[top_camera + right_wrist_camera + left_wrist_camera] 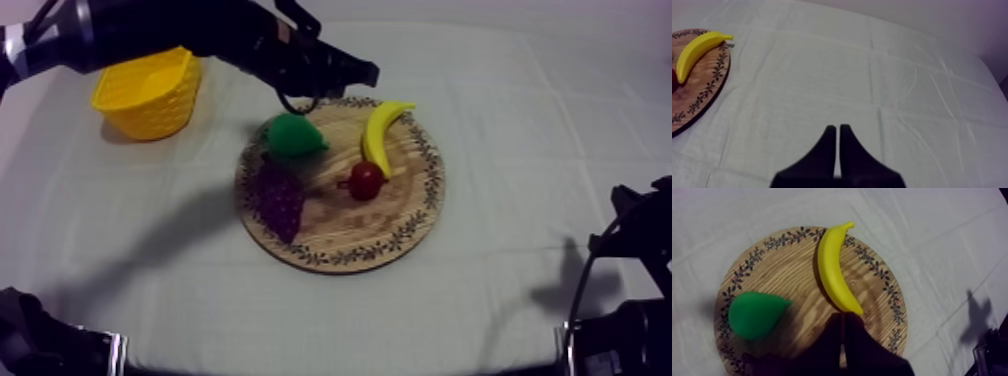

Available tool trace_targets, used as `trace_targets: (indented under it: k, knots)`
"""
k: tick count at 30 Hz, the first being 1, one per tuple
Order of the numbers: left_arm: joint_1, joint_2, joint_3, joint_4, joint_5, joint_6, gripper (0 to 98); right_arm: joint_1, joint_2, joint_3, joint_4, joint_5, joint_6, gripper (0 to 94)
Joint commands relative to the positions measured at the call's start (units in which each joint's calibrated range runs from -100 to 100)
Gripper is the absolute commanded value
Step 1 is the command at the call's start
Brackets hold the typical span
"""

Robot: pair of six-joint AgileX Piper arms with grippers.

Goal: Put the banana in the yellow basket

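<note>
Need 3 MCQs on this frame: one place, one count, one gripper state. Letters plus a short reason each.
1. Where is the banana?
A. lying on the wooden board
B. hanging above it
C. lying beside it

2. How many toy fruits are on the board?
A. two
B. three
C. four

3. How are the left gripper fingers?
A. shut on nothing
B. shut on the banana
C. open

Key:
1 A: the banana rests on the wood near the rim.
2 C: banana, pear, grapes and small red fruit.
3 A: the fingers lie together as a narrow wedge by the banana's end.
</note>
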Motion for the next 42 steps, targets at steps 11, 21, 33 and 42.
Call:
trace_targets:
  k: [11,21,33,42]
  knots:
    - [0.6,2.3,-2.1,0.27,1.1,1.3,72.9,0.0,0.0,0.0,0.0,0.0,0.0,0.4]
    - [0.8,5.0,-4.7,1.4,2.4,0.9,72.4,0.0,0.0,0.0,0.0,0.0,0.0,0.4]
    - [0.9,17.4,-18.9,1.85,12.3,1.1,72.1,0.0,0.0,0.0,0.0,0.0,0.0,0.4]
    - [0.6,28.6,-35.9,1.21,26.4,2.5,72.3,0.0,0.0,0.0,0.0,0.0,0.0,0.4]
